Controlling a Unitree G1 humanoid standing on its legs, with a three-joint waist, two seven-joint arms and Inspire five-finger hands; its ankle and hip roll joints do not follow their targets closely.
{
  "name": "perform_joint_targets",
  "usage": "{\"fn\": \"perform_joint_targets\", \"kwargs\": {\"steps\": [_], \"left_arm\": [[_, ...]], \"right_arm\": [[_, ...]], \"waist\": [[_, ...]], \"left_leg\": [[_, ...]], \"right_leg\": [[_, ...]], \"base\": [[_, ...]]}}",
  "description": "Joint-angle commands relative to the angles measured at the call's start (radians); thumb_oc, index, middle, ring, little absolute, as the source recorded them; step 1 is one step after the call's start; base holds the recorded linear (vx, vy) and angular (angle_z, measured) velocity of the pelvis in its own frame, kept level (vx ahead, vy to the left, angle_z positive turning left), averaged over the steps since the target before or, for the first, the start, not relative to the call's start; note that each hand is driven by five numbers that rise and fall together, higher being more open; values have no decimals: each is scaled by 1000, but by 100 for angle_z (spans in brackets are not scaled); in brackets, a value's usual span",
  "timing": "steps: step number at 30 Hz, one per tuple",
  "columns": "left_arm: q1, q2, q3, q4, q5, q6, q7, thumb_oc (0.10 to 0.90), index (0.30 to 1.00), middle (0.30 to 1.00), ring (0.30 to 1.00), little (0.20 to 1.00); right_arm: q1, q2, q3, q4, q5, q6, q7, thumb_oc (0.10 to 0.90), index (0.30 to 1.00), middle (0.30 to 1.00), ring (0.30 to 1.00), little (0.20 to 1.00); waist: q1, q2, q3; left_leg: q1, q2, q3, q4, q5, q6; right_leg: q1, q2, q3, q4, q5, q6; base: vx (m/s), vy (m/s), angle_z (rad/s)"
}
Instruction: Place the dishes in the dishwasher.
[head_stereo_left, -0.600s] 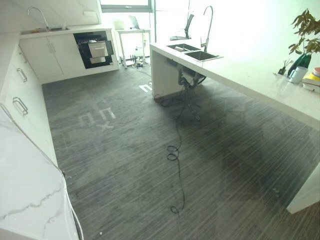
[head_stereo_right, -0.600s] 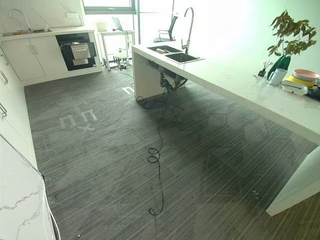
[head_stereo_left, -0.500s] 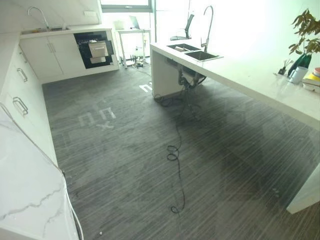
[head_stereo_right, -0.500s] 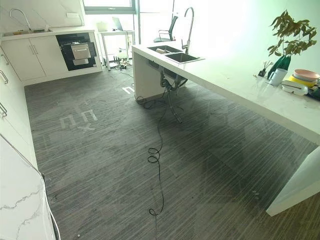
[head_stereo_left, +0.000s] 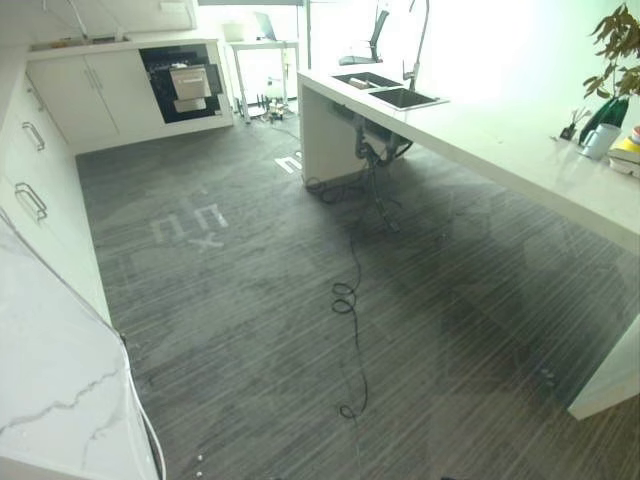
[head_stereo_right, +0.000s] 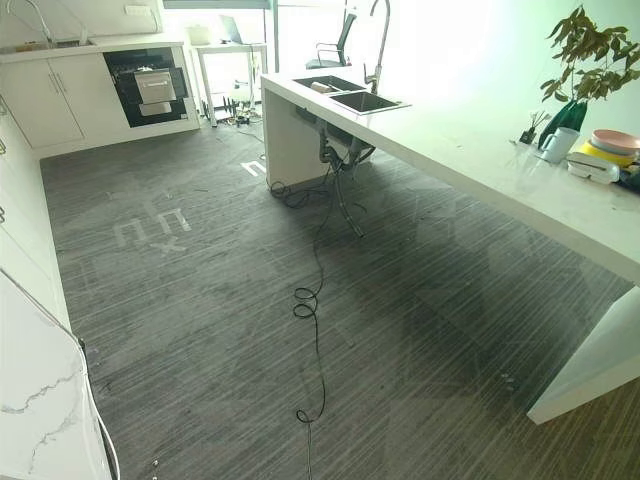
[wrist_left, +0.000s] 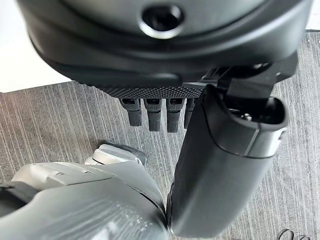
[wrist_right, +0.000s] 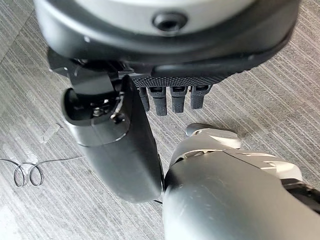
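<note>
The dark grey striped floor (head_stereo_right: 230, 330) takes up most of the room, and crossing it is the work of this step: I judge the robot is at the approach stage, with nothing picked up yet. To do it well, it should turn toward the long white stone desk (head_stereo_right: 470, 160) on its right and walk along that desk's near edge, stepping around the thin black cable (head_stereo_right: 312, 330) that trails across the floor from under the desk's sink end.

The black built-in dishwasher (head_stereo_right: 148, 84) sits in the white cabinet run (head_stereo_right: 50, 100) against the far wall, with its pale drawer front showing. It looks partly pulled out, though that is hard to confirm from here. It lies well apart from the dishes, so a carrying walk across the floor will be needed.

The dishes are a small stack of pink and yellow plates (head_stereo_right: 612, 146) at the right end of the desk, just beside a flat white dish (head_stereo_right: 592, 168), a white cup (head_stereo_right: 556, 144) and a green potted plant (head_stereo_right: 585, 60).

The dark left hand (wrist_left: 165, 107) hangs over the floor, fingers relaxed and straight, holding nothing. The dark right hand (wrist_right: 170, 100) is likewise released and empty. Both are well apart from the plates, which lie off to the robot's right.
</note>
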Motion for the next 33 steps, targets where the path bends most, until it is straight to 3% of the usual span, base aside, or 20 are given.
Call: {"fn": "perform_joint_targets", "kwargs": {"steps": [1, 6, 7, 9, 10, 14, 15, 18, 20, 21, 23, 25, 27, 29, 30, 33], "left_arm": [[33, -21, -22, 25, 20, 13, -9, 800, 900, 900, 900, 900], [25, -21, 14, -8, -111, -51, -5, 800, 900, 900, 900, 900], [20, -24, 37, -56, -213, -70, -10, 800, 900, 900, 900, 900], [23, -29, 50, -119, -240, -91, -13, 800, 900, 900, 900, 900], [34, -28, 39, -232, -221, -174, -17, 800, 900, 900, 900, 900], [68, -22, 29, -409, -233, -260, -9, 800, 900, 900, 900, 900], [101, -27, 38, -493, -248, -307, -32, 800, 900, 900, 900, 900], [130, -26, 36, -566, -238, -353, -42, 800, 900, 900, 900, 900], [136, -24, 31, -588, -237, -378, -53, 800, 900, 900, 900, 900], [144, -19, 23, -621, -237, -402, -65, 800, 900, 900, 900, 900], [157, -19, 20, -648, -229, -417, -76, 800, 900, 900, 900, 900], [169, -24, 19, -664, -234, -419, -77, 800, 900, 900, 900, 900], [192, -38, 24, -683, -232, -416, -74, 800, 900, 900, 900, 900], [244, -33, 17, -735, -215, -433, -78, 800, 900, 900, 900, 900], [271, -31, 13, -767, -213, -438, -83, 800, 900, 900, 900, 900], [271, -26, 5, -792, -192, -417, -85, 800, 900, 900, 900, 900]], "right_arm": [[34, -9, 33, 39, -33, 8, 20, 800, 900, 900, 900, 900], [36, -7, 18, 18, 45, -36, 17, 800, 900, 900, 900, 900], [35, -10, 12, -8, 51, -74, 13, 800, 900, 900, 900, 900], [35, -14, 9, -40, 72, -104, 10, 800, 900, 900, 900, 900], [34, -22, 10, -141, 127, -162, -9, 800, 900, 900, 900, 900], [64, -25, 17, -359, 170, -182, -46, 800, 900, 900, 900, 900], [92, -24, 16, -476, 154, -205, -57, 800, 900, 900, 900, 900], [112, -32, 31, -583, 136, -227, -73, 800, 900, 900, 900, 900], [119, -46, 39, -638, 131, -238, -79, 800, 900, 900, 900, 900], [129, -65, 42, -710, 146, -236, -88, 800, 900, 900, 900, 900], [137, -79, 38, -740, 154, -256, -79, 800, 900, 900, 900, 900], [148, -77, 33, -758, 134, -270, -80, 800, 900, 900, 900, 900], [159, -73, 30, -785, 110, -267, -70, 800, 900, 900, 900, 900], [211, -74, 21, -843, 90, -251, -10, 800, 900, 900, 900, 900], [244, -84, 15, -860, 88, -260, 16, 800, 900, 900, 900, 900], [243, -88, 23, -843, 115, -275, 3, 800, 900, 900, 900, 900]], "waist": [[11, 27, -32], [6, 30, -21], [2, 30, -21], [3, 31, -13], [5, 33, -2], [1, 33, 12], [-1, 31, 15], [6, 11, 36], [12, -17, 63], [8, -35, 98], [7, -37, 112], [10, -27, 131], [15, -12, 134], [28, 50, 129], [44, 61, 131], [46, 44, 119]], "left_leg": [[54, 59, 71, -26, -78, -52], [66, 63, 76, -26, -81, -54], [64, 65, 81, -26, -79, -54], [70, 66, 82, -26, -83, -55], [68, 67, 83, -26, -79, -55], [71, 61, 76, -26, -76, -53], [66, 53, 66, -26, -64, -52], [82, 29, 64, -26, -26, -62], [97, 10, 71, -22, 66, -78], [-35, 33, 86, 260, 116, -105], [-100, 52, 86, 336, 140, -107], [-90, 82, 106, 243, 143, -103], [-52, 105, 154, 31, 177, -106], [-172, 212, 126, -26, 225, -147], [-226, 235, 73, -26, 276, -170], [-193, 217, 108, -26, 214, -163]], "right_leg": [[-3, -6, -41, -30, -29, 44], [10, -3, -46, -30, -33, 42], [5, -2, -47, -30, -29, 39], [10, -1, -47, -30, -33, 39], [6, 1, -47, -30, -31, 36], [3, 9, -37, -30, -31, 30], [-8, 15, -27, -30, -29, 24], [-1, 8, -15, -30, -33, 8], [15, -7, 3, -30, -42, -11], [17, -11, -4, -30, -39, -42], [10, -6, -14, -30, -34, -56], [28, 5, -13, -30, -39, -48], [47, 17, -8, -30, -54, -31], [81, 92, -2, -30, -90, -23], [112, 118, 10, -30, -115, -31], [169, 91, -11, -30, -146, -20]], "base": [[0, 0, 0], [11, -9, 2], [37, -23, 5], [0, -31, 0], [-18, -69, 0], [-18, -89, 0], [8, -127, -3], [49, -124, -9], [37, -149, -1], [-26, -154, -2], [31, -93, 23], [184, 47, 35], [303, 134, -16], [456, 206, -22], [550, 223, -35], [472, 176, -51]]}}
